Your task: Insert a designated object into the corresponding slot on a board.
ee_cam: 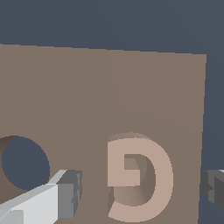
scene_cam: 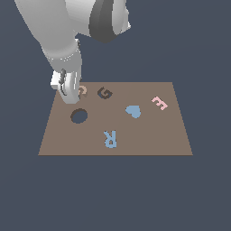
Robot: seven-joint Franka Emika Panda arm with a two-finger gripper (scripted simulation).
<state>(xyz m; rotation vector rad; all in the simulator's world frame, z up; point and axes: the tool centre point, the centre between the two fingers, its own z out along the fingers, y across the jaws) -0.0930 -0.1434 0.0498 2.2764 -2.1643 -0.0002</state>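
Step in hand, judged from the layout: grasp of the tan G block (ee_cam: 139, 179) before transfer to its slot.

Gripper (ee_cam: 142, 192) state: open, nothing held. In the wrist view, one finger (ee_cam: 65, 197) on one side of the block, the other finger (ee_cam: 214, 188) on the opposite side, both apart from it, block roughly midway between.

Block location: flat on the board (scene_cam: 149, 135), near the far corner on the exterior view's left, mostly hidden there behind the gripper (scene_cam: 67, 92). G-shaped slot (scene_cam: 104, 93) just beside it, toward the exterior view's right, empty. Round hole (scene_cam: 79, 116) near the block on the nearer side; not the target.

Procedure for a sound grasp:
- Lower straight down, no sideways drift, until the pads sit level with the block's side walls. Remaining height not readable from these views.
- Keep the block centred between the pads so both meet it together; contact from one pad first is likely to slide or turn a thin flat piece.
- Close on the outer edges of the letter, not across its open mouth, for two firm contact faces.
- Close gently; little height to grip, so a shallow hold may slip.
- Lift clear of the board before any sideways move toward the slot.
- Note the letter's orientation against the slot's; rotation may be needed before insertion.
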